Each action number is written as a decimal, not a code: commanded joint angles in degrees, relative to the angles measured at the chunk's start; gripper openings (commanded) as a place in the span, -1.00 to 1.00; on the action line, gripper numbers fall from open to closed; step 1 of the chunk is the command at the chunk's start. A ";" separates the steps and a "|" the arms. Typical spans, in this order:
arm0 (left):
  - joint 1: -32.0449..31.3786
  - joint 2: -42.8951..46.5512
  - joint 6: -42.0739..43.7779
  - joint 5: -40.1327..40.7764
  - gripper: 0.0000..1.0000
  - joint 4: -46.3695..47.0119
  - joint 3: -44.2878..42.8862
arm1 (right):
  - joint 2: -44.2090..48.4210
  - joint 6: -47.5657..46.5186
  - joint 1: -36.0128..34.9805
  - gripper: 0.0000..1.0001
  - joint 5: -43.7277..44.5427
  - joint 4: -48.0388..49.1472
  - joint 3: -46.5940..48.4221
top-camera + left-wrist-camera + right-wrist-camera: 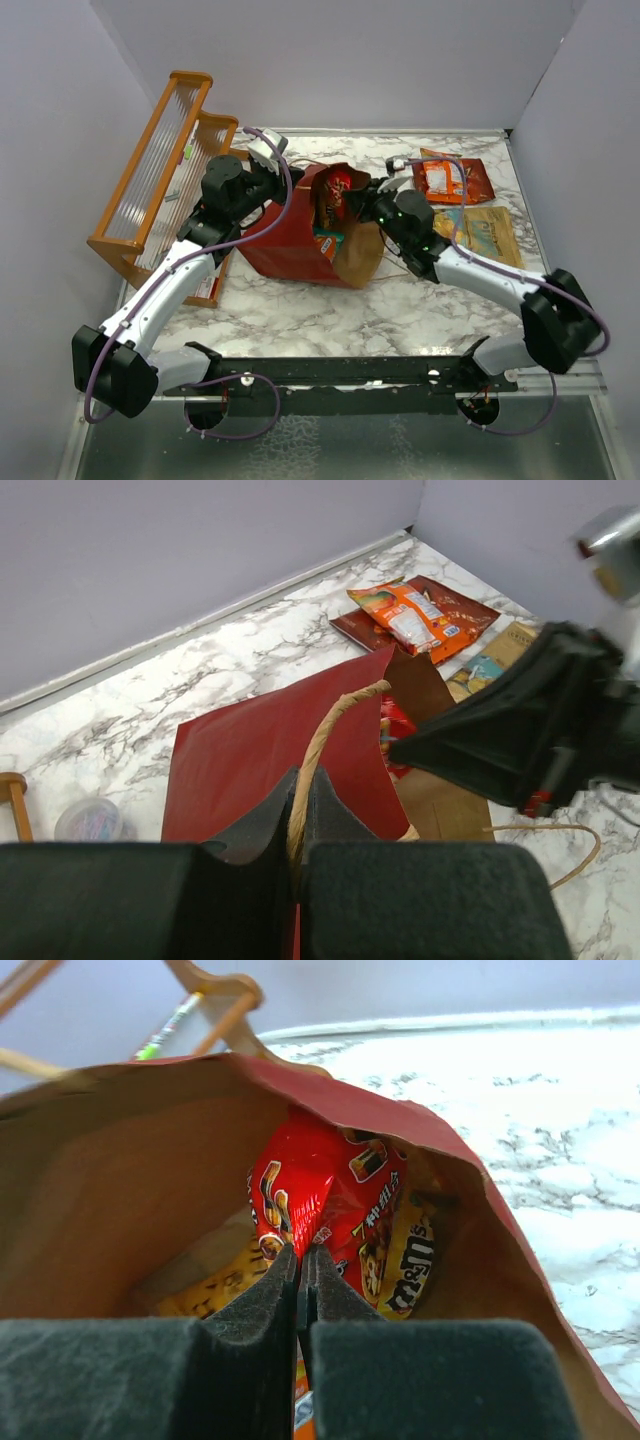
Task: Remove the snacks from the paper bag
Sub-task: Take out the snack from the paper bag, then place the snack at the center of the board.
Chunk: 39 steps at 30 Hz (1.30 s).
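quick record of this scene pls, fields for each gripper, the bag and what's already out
left gripper: shut on thin twine handle of tall dark red paper bag
right gripper: inside the bag mouth, shut on crinkly red snack packet
bag: tipped on white marble table, mouth open toward right arm
already out: orange packet lying on dark red packet; tan-yellow packet beside them

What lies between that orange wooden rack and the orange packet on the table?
The dark red paper bag, lying on its side; the top view shows it.
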<state>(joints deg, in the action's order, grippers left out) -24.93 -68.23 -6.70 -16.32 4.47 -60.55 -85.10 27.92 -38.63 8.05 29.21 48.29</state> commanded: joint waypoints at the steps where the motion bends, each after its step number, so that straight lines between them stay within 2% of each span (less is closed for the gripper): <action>1: -0.22 1.74 0.39 3.26 -1.00 -0.06 -0.30 | 11.50 -7.45 0.13 -0.98 -4.58 -6.44 -3.60; 9: -0.23 2.30 1.23 4.12 -1.00 -0.38 -0.26 | 29.95 -13.80 0.22 -0.98 -0.64 -21.21 -9.22; 13: -0.21 3.58 8.53 -4.36 -1.00 -0.41 0.79 | 37.67 -14.62 0.27 -0.98 4.10 -27.89 -8.35; 19: -0.27 12.75 16.81 -9.48 -1.00 5.73 12.64 | 44.90 -16.93 0.22 -0.97 10.75 -26.83 -7.52; 21: -0.21 16.52 18.41 -10.98 -1.00 6.22 15.59 | 44.72 -17.31 0.29 -0.98 16.72 -24.95 -7.99; 26: -0.22 23.26 18.39 -5.45 -1.00 0.29 16.45 | 40.20 -17.94 0.22 -0.98 28.70 -22.61 -6.94; 32: -0.21 22.34 11.88 -3.10 -1.00 3.74 18.81 | 33.75 -17.22 0.27 -0.97 40.10 -20.81 -7.22; 37: -0.21 20.45 11.60 -1.67 -1.00 4.51 17.96 | 29.95 -15.35 2.29 -0.97 44.34 -24.00 -6.54; 39: -0.21 21.13 12.02 -0.23 -1.00 4.80 18.66 | 28.25 -12.34 5.95 -0.97 43.17 -26.84 -6.08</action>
<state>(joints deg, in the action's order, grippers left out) -25.26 -48.29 5.82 -20.34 6.83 -42.50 -54.57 11.55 -37.32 46.13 4.67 40.01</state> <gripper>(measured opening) 0.013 0.020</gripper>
